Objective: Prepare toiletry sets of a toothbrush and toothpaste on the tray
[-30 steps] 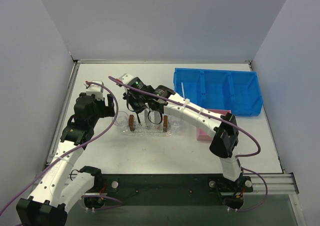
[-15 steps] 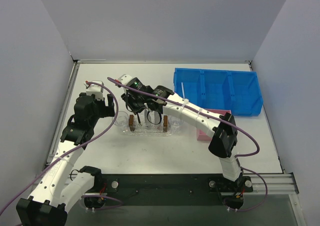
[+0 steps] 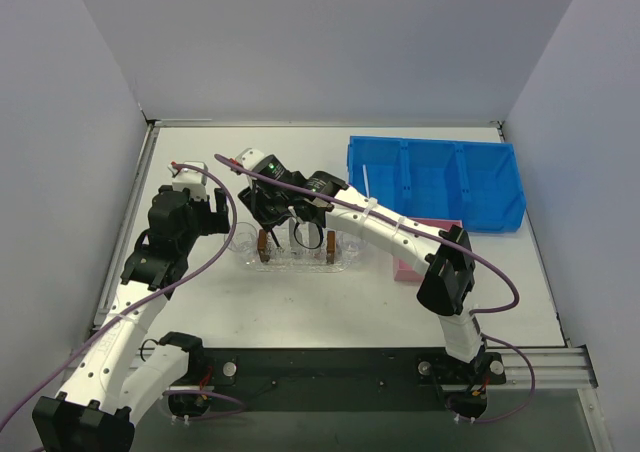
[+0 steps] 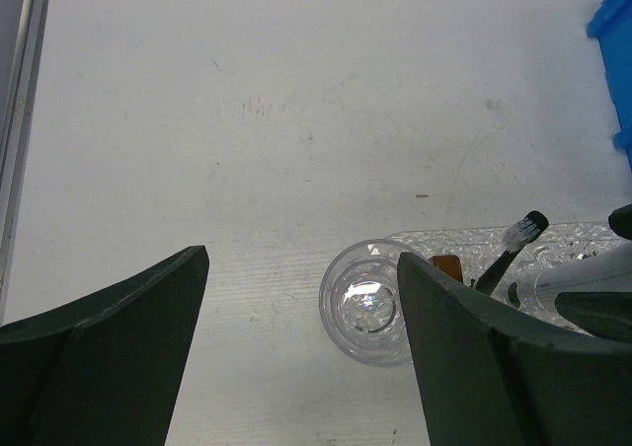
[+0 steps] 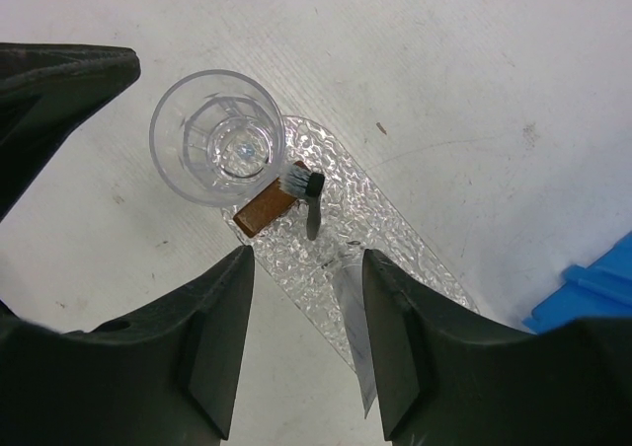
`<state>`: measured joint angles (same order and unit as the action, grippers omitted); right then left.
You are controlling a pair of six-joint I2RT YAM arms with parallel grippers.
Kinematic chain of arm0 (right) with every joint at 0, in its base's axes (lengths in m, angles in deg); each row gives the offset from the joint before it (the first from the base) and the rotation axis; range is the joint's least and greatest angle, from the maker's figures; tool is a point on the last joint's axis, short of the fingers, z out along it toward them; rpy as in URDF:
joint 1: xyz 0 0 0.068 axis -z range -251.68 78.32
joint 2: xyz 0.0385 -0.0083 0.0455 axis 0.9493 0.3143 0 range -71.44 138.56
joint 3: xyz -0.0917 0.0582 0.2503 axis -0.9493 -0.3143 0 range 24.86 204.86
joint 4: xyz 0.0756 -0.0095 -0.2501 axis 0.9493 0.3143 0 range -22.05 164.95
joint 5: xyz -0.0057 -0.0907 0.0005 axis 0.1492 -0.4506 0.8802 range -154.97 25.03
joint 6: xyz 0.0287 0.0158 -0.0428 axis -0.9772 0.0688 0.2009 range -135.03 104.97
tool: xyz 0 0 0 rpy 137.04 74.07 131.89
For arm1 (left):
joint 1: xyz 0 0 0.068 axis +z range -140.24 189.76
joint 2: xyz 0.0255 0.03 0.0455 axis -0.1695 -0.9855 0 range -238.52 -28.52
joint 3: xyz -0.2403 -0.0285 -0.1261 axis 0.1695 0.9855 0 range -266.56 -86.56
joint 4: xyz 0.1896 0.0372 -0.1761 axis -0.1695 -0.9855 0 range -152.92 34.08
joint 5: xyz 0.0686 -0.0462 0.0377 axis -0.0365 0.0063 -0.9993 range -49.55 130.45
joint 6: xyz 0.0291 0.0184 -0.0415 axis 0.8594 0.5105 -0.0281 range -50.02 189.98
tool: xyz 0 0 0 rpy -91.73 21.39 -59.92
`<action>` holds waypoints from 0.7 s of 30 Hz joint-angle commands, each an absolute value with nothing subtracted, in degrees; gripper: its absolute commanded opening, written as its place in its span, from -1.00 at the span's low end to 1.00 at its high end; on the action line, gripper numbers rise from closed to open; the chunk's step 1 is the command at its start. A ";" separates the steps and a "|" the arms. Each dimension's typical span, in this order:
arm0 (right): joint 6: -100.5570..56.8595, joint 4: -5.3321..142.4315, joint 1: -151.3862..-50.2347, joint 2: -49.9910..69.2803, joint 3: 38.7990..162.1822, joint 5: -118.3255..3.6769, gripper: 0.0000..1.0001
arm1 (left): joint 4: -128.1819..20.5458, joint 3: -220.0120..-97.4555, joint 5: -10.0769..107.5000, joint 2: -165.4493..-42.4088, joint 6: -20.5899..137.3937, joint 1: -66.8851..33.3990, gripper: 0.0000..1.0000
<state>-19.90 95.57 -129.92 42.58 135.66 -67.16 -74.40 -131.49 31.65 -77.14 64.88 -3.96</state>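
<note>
Tray end lies beside a clear cup, bare table beyond. Right gripper, half-open, straddles the toothpaste without gripping it; left gripper gapes empty.

Worktop: white, lightly scuffed, walls on three sides.
Tray: clear, textured, mid-worktop, lengthwise along the near edge.
Cup: clear, just beside the tray's left end.
Blue bin: far right corner.
Pink box: right side, nearer than the bin.
</note>
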 commanded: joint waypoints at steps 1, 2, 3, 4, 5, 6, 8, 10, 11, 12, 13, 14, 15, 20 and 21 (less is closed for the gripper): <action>-20.39 94.15 -130.39 39.58 135.43 -68.30 -0.08 | -73.50 -134.02 30.87 -76.95 65.50 -3.95 0.76; -20.40 93.80 -130.39 39.31 134.90 -68.13 -0.06 | -73.50 -134.03 30.78 -76.95 65.67 -3.95 0.76; -20.40 93.27 -130.39 39.05 134.55 -68.13 -0.01 | -73.50 -134.03 30.70 -76.95 65.67 -3.87 0.76; -20.40 92.92 -130.39 38.35 134.20 -68.04 0.00 | -73.50 -133.94 30.61 -76.95 65.59 -3.87 0.76; -20.40 92.57 -130.39 38.08 133.84 -67.95 0.02 | -73.50 -133.94 30.61 -76.95 65.67 -3.87 0.76; -20.57 91.87 -130.31 37.64 133.06 -67.95 0.04 | -73.41 -134.02 30.61 -76.95 65.76 -3.87 0.76; -20.75 91.34 -130.39 36.67 132.44 -67.95 0.05 | -73.50 -133.94 30.52 -76.95 65.67 -3.95 0.76; -20.83 90.63 -130.31 35.71 131.47 -67.95 0.06 | -73.41 -134.03 30.43 -76.86 65.76 -3.95 0.76; -21.01 90.54 -130.31 35.35 131.21 -67.95 0.07 | -73.50 -134.03 30.17 -76.86 65.85 -3.95 0.76; -21.18 90.11 -130.39 35.00 130.60 -67.95 0.07 | -73.50 -134.11 29.91 -76.86 65.76 -3.95 0.76; -21.19 90.10 -130.31 34.13 130.15 -67.95 0.07 | -73.67 -134.20 29.73 -76.69 65.68 -3.95 0.76; -21.27 89.75 -130.39 33.60 129.71 -68.04 0.07 | -73.68 -134.20 29.29 -76.60 65.67 -3.95 0.76; -21.36 89.32 -130.31 32.90 129.10 -67.95 0.07 | -73.59 -134.20 29.03 -76.51 65.50 -3.87 0.75; -21.89 88.87 -129.87 27.98 125.15 -68.39 0.06 | -72.54 -133.50 27.53 -75.46 65.32 -3.87 0.74; -21.98 88.96 -129.69 27.10 124.44 -68.57 0.06 | -72.36 -133.24 27.44 -75.37 65.41 -3.78 0.74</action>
<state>-20.99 90.70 -129.90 33.38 126.74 -67.16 -74.38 -131.49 29.45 -76.84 65.12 -3.96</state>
